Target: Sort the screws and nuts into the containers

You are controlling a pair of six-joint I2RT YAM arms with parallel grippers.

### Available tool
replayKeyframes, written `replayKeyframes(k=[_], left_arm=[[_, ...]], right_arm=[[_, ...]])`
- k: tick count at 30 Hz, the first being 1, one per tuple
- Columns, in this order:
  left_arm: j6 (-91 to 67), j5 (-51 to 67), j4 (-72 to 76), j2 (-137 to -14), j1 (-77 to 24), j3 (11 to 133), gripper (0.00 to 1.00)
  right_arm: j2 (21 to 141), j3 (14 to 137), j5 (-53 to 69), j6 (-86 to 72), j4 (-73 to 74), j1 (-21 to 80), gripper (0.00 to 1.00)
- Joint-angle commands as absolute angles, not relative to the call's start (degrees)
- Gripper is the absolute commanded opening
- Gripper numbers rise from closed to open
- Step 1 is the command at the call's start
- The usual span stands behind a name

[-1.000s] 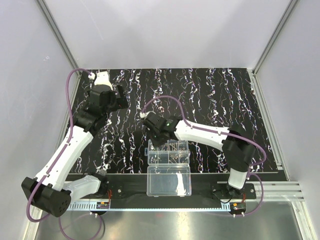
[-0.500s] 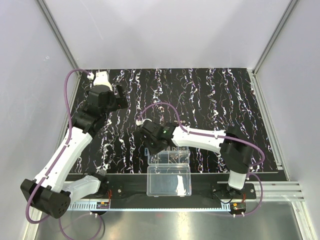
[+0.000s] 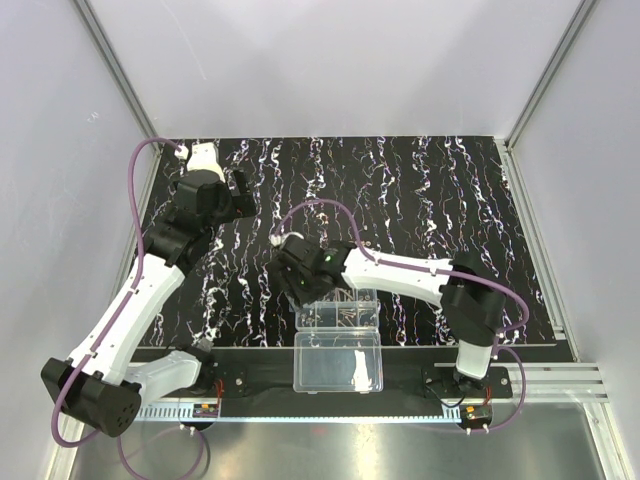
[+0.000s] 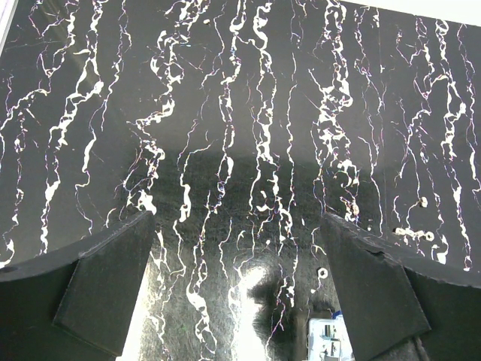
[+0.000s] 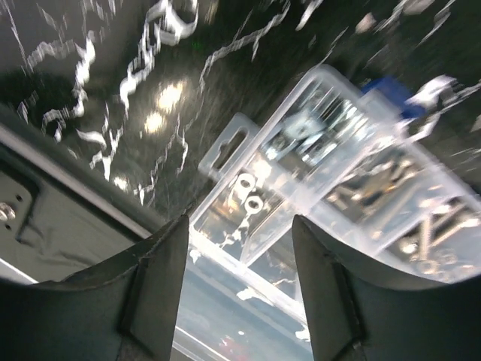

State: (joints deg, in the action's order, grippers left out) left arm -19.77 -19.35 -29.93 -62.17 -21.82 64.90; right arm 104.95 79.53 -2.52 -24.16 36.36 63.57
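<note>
The containers are compartments of a clear organizer box point(image 3: 350, 310) at the mat's near edge. My right gripper point(image 5: 240, 293) hangs open over the box's left end point(image 3: 303, 295), with nothing between its fingers. Below it, two nuts point(image 5: 249, 192) lie in the end compartment point(image 5: 225, 203). Screws point(image 5: 421, 233) fill the compartments further right. My left gripper point(image 4: 240, 301) is open and empty above the mat at the far left point(image 3: 238, 188). Loose nuts point(image 4: 322, 272) lie on the mat ahead of it, with more near the right edge point(image 4: 428, 235).
The undivided clear lid half point(image 3: 338, 362) lies open toward the arm bases. A small blue piece point(image 5: 391, 90) sits by the box's far side. The black mat point(image 3: 420, 200) has white streaks. Metal frame rails point(image 3: 535, 245) and white walls border it.
My right gripper has shifted only slightly over the box's left end, and its jaws have opened wide. The left arm has barely moved.
</note>
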Motion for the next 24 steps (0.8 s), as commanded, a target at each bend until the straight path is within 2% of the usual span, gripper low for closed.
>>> replayKeyframes(k=[1, 6, 9, 18, 24], left_arm=[[-20.39, -18.72, -27.33, -60.82, -21.62, 66.89, 0.99], [-19.95, -20.65, -27.33, -62.22, -21.71, 66.71, 0.99], [-19.86, -20.57, -27.77, -63.45, -21.62, 67.06, 0.99], [-19.69, -20.30, -27.86, -64.86, -21.71, 67.06, 0.99], [-19.51, -20.39, -27.86, -65.21, -21.71, 67.06, 0.99]], right_arm=[[100.99, 84.99, -7.38, -22.94, 38.32, 60.13, 0.64], [103.78, 88.76, -9.66, -21.46, 37.18, 47.92, 0.64], [106.95, 92.35, -13.44, -18.11, 35.34, 46.59, 0.64], [122.59, 103.26, -12.83, -18.54, 35.59, 41.05, 0.58], [125.33, 103.45, -12.30, -17.67, 34.80, 40.69, 0.56]])
